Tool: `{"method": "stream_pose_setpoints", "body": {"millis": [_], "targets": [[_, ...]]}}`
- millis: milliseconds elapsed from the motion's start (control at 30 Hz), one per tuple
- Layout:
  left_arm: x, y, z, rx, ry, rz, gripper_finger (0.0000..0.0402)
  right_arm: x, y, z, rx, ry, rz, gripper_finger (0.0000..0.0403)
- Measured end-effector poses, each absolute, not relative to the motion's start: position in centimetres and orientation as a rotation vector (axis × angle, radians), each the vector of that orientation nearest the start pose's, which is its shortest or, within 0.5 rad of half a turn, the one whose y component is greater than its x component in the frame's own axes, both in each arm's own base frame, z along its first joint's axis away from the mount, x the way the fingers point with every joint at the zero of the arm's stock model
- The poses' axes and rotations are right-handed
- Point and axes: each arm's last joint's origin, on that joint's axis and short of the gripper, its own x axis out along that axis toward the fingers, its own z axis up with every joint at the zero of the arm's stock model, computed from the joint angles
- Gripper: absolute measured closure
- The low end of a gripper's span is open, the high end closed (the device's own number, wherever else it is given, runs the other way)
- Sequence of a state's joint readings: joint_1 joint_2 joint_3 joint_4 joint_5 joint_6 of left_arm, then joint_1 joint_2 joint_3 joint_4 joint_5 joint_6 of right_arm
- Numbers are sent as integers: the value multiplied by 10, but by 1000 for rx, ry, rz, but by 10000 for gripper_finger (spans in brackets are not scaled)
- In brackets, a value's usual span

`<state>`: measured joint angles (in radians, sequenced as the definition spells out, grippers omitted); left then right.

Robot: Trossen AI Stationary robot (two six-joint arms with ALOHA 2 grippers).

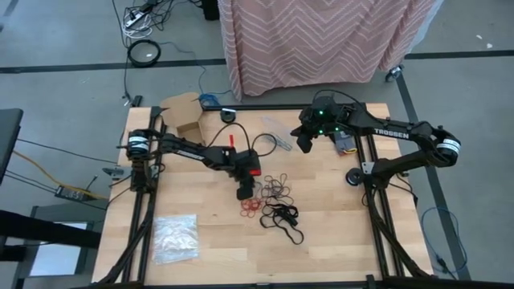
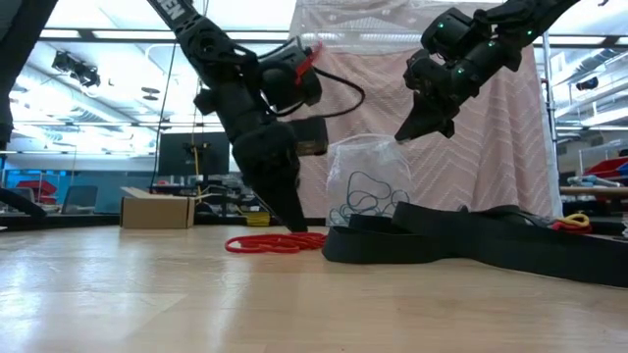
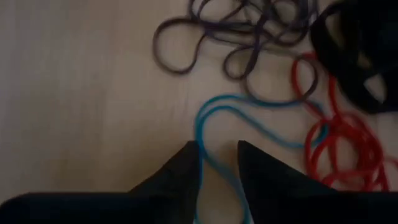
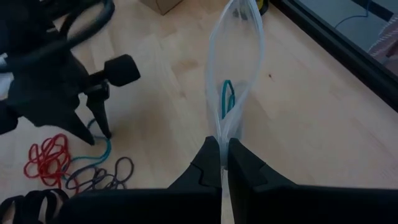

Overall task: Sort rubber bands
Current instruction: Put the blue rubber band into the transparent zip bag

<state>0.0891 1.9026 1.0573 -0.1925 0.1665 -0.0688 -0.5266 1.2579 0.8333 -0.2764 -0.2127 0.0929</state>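
A blue-teal rubber band [image 3: 249,127] is stretched out flat on the wooden table [image 1: 337,249], at the edge of the pile of rubber bands [image 1: 271,201] near the middle. Its long shape runs straight away from the left gripper [image 3: 217,163], and its near end is seen between the two dark fingers. The fingers are parted a little, one on each side of the thin strand. Whether the band is really pinched cannot be told; it looks loose on the wood. Red bands [image 3: 339,140] lie just beside it, and dark ones farther off.

The left gripper is much the nearer one, pointed down at the table right over the band. The right gripper [image 4: 222,157] is held up high, well apart from the pile, and is closed on the edge of a clear plastic bag [image 4: 236,68]. A teal band [image 4: 227,98] is seen inside that bag. The loose band will probably have to be carried that way.
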Motion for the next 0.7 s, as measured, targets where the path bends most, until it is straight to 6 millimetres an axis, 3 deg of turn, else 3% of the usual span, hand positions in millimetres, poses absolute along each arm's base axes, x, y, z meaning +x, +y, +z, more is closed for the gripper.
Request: {"method": "stream_pose_setpoints", "body": {"millis": [100,233,333,467,700], "targets": [[361,28,122,-246,1054,13,288,228,-126,246,343,643,-333,401],[360,35,119,-350,1069,47,380,228,-125,246,343,643,-333,401],[361,40,125,-399,1060,59,396,228,-125,246,344,645,-334,401],[363,50,146,-384,1050,68,398,228,-125,246,345,648,-334,401],[374,70,216,-243,935,81,400,228,-125,246,344,645,-333,401]]}}
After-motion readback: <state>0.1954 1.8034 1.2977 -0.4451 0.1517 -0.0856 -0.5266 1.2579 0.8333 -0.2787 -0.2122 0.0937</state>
